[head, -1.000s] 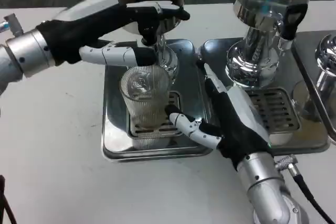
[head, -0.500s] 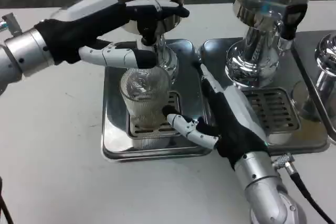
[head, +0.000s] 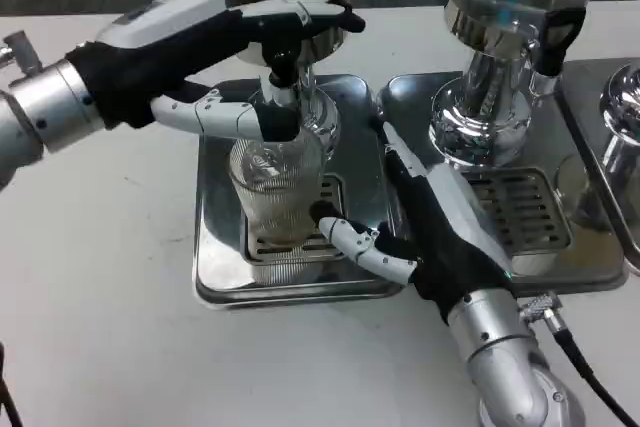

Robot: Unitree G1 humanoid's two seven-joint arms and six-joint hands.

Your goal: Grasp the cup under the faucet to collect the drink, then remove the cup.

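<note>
Right hand: fingers spread, thumb tip touching the ribbed cup base. The cup stood upright on the drip tray grate under the faucet. Left hand: fingers spread around the faucet.

A ribbed glass cup stands on the drip tray grate under the faucet; left hand at the faucet, right hand beside the cup
</note>
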